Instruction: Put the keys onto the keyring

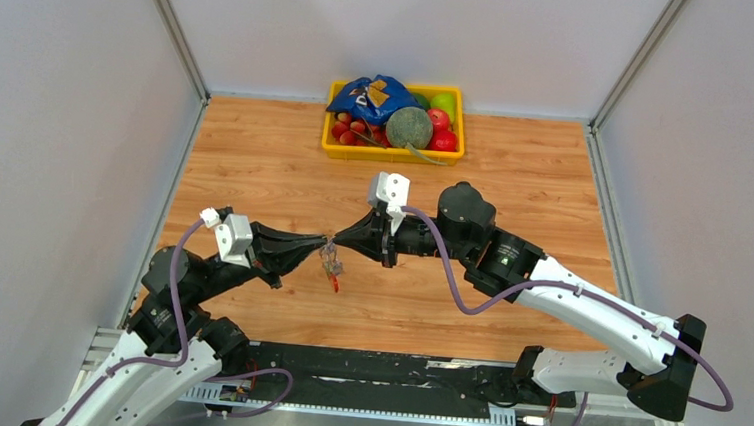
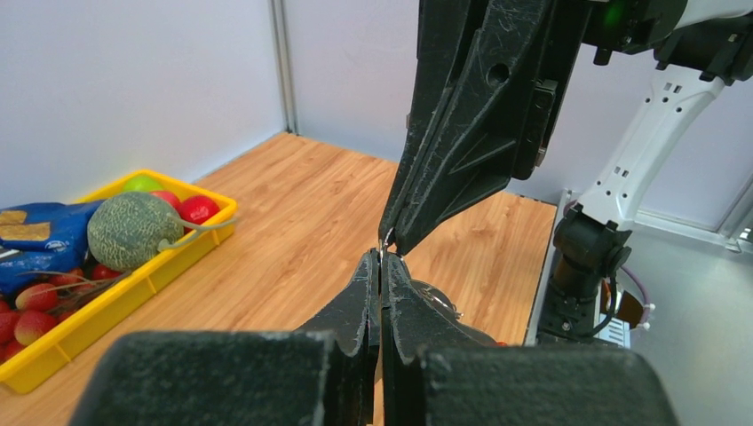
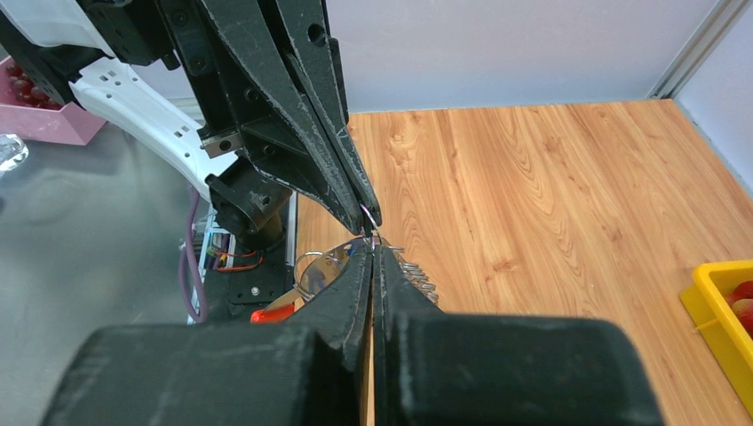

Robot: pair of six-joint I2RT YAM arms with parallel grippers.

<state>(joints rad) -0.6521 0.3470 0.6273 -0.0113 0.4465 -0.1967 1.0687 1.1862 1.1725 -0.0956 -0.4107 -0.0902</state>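
Observation:
My two grippers meet tip to tip above the middle of the wooden table. The left gripper [image 1: 323,240] [image 2: 382,257] is shut, with a thin silvery wire loop pinched at its tips. The right gripper [image 1: 337,238] [image 3: 371,245] is shut on the same loop from the other side. The keyring [image 1: 331,264] hangs just below the meeting point as a small bunch. It shows silvery rings [image 3: 311,266], a short chain [image 3: 416,272] and a red piece [image 3: 271,313]. Part of one ring [image 2: 441,303] peeks out beside my left fingers. I cannot make out the keys; the fingers hide most of the bunch.
A yellow tray [image 1: 392,155] [image 2: 133,282] stands at the back centre, holding a melon, red and green fruit and a blue bag. Its corner [image 3: 710,302] shows in the right wrist view. Grey walls close the table on three sides, and a metal rail runs along the near edge.

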